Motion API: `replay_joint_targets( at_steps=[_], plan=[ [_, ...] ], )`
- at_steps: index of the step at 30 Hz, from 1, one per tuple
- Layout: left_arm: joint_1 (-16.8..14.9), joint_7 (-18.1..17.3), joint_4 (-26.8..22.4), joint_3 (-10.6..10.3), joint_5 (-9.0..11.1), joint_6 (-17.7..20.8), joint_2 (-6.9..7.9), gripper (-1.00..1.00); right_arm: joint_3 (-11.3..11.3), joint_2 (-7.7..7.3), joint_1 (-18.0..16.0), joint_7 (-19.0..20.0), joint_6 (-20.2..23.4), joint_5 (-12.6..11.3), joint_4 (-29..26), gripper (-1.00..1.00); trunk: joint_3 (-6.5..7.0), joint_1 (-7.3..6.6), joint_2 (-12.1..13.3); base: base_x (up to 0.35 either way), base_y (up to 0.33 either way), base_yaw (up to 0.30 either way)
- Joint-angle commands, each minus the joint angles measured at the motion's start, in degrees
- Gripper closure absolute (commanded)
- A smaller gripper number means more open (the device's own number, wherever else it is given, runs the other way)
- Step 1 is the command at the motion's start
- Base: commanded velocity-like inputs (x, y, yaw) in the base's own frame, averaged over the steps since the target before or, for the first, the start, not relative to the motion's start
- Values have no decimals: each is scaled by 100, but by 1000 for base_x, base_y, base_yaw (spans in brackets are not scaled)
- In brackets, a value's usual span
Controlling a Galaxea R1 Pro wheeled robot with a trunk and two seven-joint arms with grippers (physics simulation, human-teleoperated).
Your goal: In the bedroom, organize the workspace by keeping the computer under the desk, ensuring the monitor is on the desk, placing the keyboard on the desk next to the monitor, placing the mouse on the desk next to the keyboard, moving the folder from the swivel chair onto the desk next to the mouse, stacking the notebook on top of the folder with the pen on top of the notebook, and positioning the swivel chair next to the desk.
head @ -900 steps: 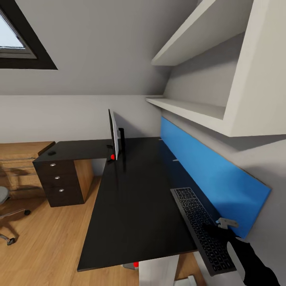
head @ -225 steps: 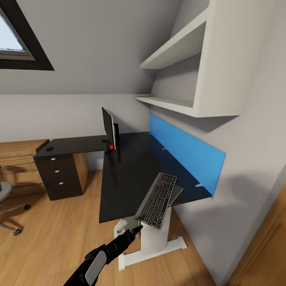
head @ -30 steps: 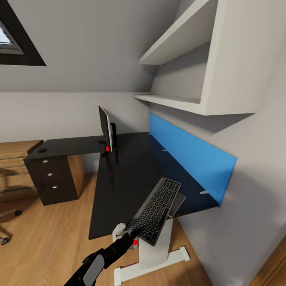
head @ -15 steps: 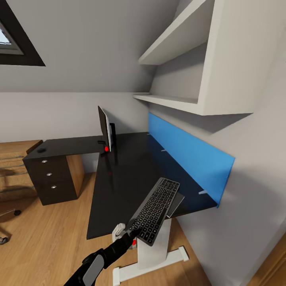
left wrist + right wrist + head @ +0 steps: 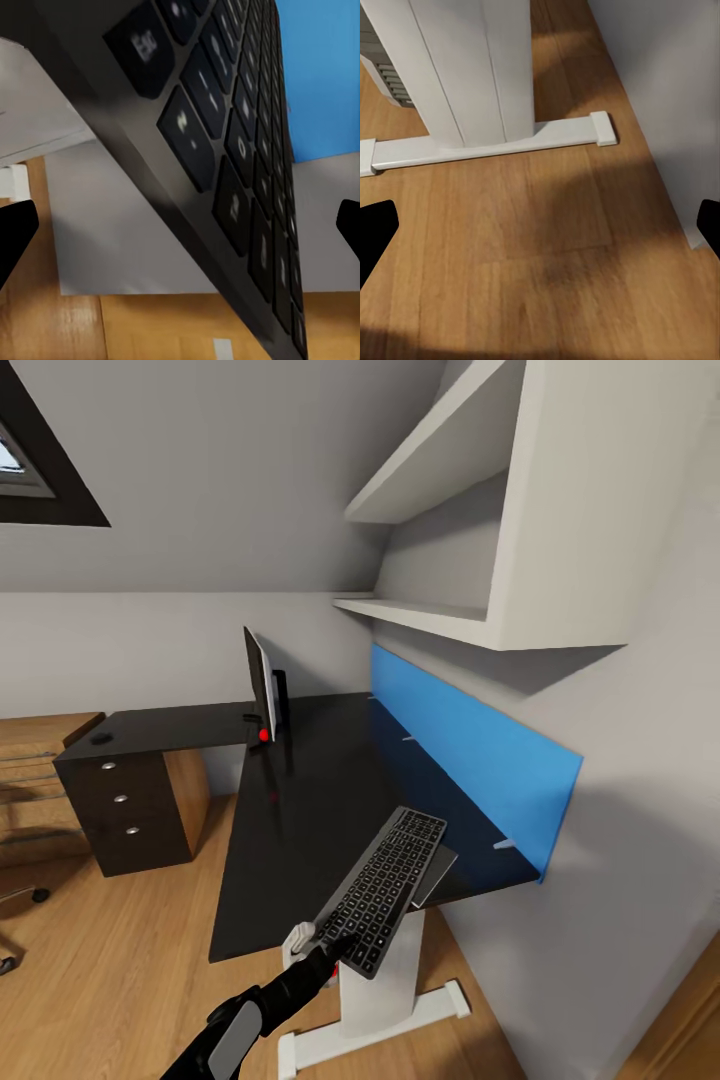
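Castor and chrome leg of the swivel chair (image 5: 22,897) at the far left, on the wooden floor (image 5: 120,960). Next, drawer unit (image 5: 118,815) with round silver knobs under the left wing of the black desk (image 5: 300,800), and the mouse (image 5: 100,739) on top of that wing. Further right, the monitor (image 5: 259,685) standing upright on the desk, seen almost edge-on, red light at its lower corner. Then the left pincer (image 5: 322,943) at the near end of the keyboard (image 5: 385,885); in the left wrist view both fingertips (image 5: 15,240) spread wide, keys passing between them, not clamped. Keyboard lying slanted at the near right end of the desk, its near end sticking out past the edge. Beside it the blue wall panel (image 5: 470,760), white shelves (image 5: 440,615) above. Right pincer (image 5: 540,225) opened wide and holding nothing, above the floor near the white desk foot (image 5: 495,146).
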Motion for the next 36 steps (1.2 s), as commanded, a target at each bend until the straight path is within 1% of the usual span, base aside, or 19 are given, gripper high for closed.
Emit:
replay_joint_targets(
  at_steps=[1,18,26,36],
  plan=[
    [-3,2,-2,-7,61,53,1,-100,-46,-2,-6,6,-22,53,12,-100,-6,-1,-3,0,-17,0],
    [-2,0,-2,-7,64,53,1,-100,-46,-2,-6,6,-22,53,12,-100,-6,-1,-3,1,-3,0],
    [-3,-2,-2,-7,65,53,1,-100,-46,-2,-6,6,-20,53,12,-100,-6,-1,-3,66,0,0],
    [-3,-3,-2,-7,65,53,1,-100,-46,-2,-6,2,-19,53,12,-100,-6,-1,-3,10,0,0]
  ],
)
